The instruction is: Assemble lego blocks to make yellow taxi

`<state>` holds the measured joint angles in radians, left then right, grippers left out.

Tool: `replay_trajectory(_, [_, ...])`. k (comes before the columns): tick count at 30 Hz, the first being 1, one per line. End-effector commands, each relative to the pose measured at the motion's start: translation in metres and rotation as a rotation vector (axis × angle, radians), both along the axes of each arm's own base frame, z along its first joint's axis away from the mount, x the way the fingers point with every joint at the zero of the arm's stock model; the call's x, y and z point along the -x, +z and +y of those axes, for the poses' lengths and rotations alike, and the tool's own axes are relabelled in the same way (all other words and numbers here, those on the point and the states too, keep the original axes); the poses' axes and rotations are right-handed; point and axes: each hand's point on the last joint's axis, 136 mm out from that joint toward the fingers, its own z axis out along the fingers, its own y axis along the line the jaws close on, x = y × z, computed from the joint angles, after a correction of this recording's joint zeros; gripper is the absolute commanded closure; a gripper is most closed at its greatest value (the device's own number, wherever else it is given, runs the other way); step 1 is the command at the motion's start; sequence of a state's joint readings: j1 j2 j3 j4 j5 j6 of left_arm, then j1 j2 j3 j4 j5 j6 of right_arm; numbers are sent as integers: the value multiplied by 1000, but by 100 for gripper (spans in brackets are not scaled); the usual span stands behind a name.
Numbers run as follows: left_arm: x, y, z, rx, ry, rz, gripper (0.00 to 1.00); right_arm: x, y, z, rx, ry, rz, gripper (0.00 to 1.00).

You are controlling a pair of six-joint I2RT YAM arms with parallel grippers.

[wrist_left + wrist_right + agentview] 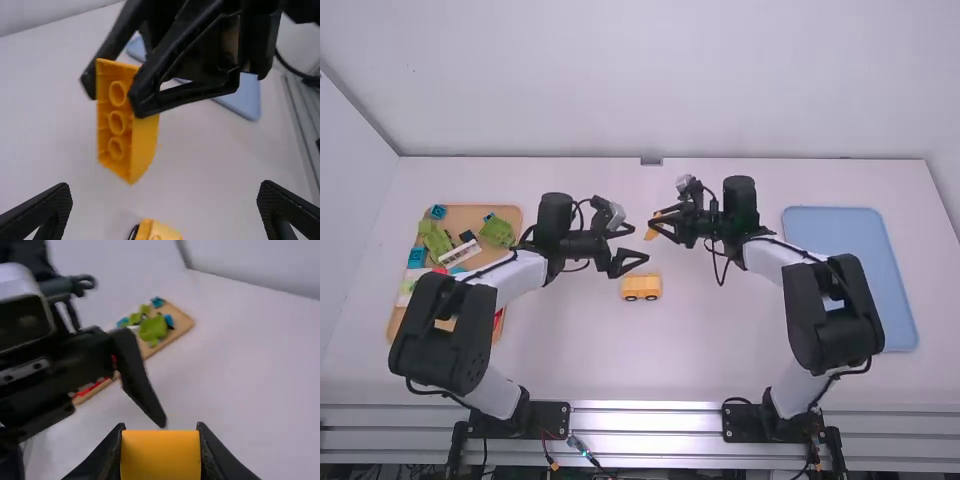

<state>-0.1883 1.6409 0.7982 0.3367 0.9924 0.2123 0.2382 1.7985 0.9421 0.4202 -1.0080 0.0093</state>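
One yellow wheeled piece [641, 287] is resting on the white table [640, 350]. Beyond it, the left gripper [639, 244] is hovering, fingers wide apart, while the right gripper [655, 222] is pinching a yellow block [145, 145] above the table.

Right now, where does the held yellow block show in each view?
High view: the yellow block near the centre, beyond the wheeled one.
Left wrist view: ahead of the camera, tubed underside showing.
Right wrist view: between that gripper's own fingers.
Shared landmark: the right gripper, shut on it.
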Motion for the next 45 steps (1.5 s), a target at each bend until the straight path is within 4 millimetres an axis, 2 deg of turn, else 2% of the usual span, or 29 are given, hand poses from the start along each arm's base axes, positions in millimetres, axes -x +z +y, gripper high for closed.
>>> replay_trajectory(1, [-6,-5,3,-39,30,-29,1,-18,21,-13,104,-101,-139,87])
replay_trajectory(3, [-11,-8,7,-61,60,-32,1,-18,18,-24,255,-139,-127,87])
replay_trajectory(4, [-11,-8,7,-61,60,-32,1,-18,18,-24,255,-139,-127,87])
replay_trajectory(5, [-13,-10,8,-72,76,-34,1,-16,13,-34,382,-155,-111,88])
replay_trajectory(8, [-18,-12,12,-90,104,-37,1,-9,5,-54,597,-170,-62,87])
replay_trajectory(12, [-23,-11,21,-102,118,-42,1,12,-11,-74,882,-81,-16,90])
replay_trajectory(16, [-21,-6,28,-121,69,-41,1,29,-33,-83,1046,45,26,92])
replay_trajectory(18, [-21,-6,34,-165,48,-42,1,35,-50,-87,1129,104,48,100])
replay_trajectory(19, [-18,-6,35,-196,20,-56,1,41,-62,-88,1172,160,58,100])
replay_trajectory(20, [-18,-6,35,-200,16,-58,1,42,-64,-88,1178,166,60,100])
replay_trajectory(22, [-15,-5,37,-258,-24,-79,1,55,-86,-91,1265,278,99,100])
replay_trajectory(24, [-16,-5,41,-280,-17,-75,1,62,-96,-93,1304,332,123,100])
replay_trajectory(26, [-21,-2,42,-310,-3,-79,1,69,-118,-96,1380,419,158,100])
replay_trajectory(27, [-21,-2,42,-310,-3,-79,1,69,-118,-96,1380,419,158,100])
replay_trajectory(30, [-24,0,42,-314,1,-90,1,71,-138,-93,1427,520,151,100])
replay_trajectory(37, [-26,-3,46,-336,18,-85,1,76,-148,-90,1450,632,100,98])
replay_trajectory(45, [-28,-5,50,-349,33,-84,1,70,-154,-87,1441,614,71,94])
